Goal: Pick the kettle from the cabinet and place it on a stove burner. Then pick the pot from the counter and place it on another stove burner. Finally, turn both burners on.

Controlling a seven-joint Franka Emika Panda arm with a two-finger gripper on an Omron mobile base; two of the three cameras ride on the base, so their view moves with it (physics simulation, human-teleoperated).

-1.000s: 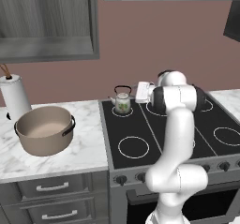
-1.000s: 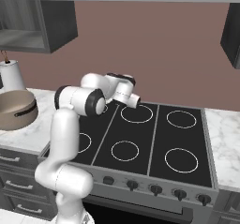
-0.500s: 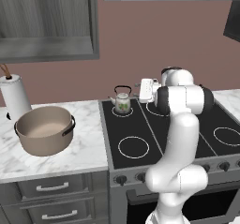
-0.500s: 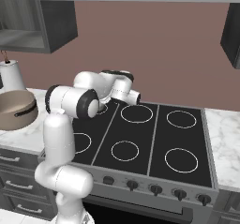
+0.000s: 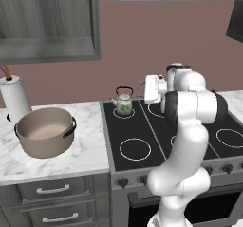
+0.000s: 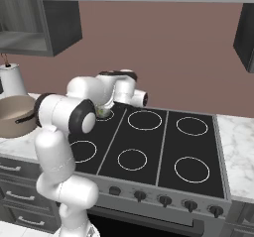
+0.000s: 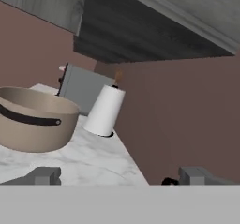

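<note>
- At the near edge we see our gripper (image 7: 117, 175), its two grey fingertips (image 7: 44, 175) standing wide apart with nothing between them.
- On the left, we see the tan pot (image 7: 33, 120) resting on the white marble counter (image 7: 89, 157), a dark handle on its near side.
- Beyond it, the white paper-towel roll (image 7: 105, 110) stands tilted in our frame, near the brown wall.
- Overhead, the dark grey cabinet (image 7: 154, 26) hangs.
</note>
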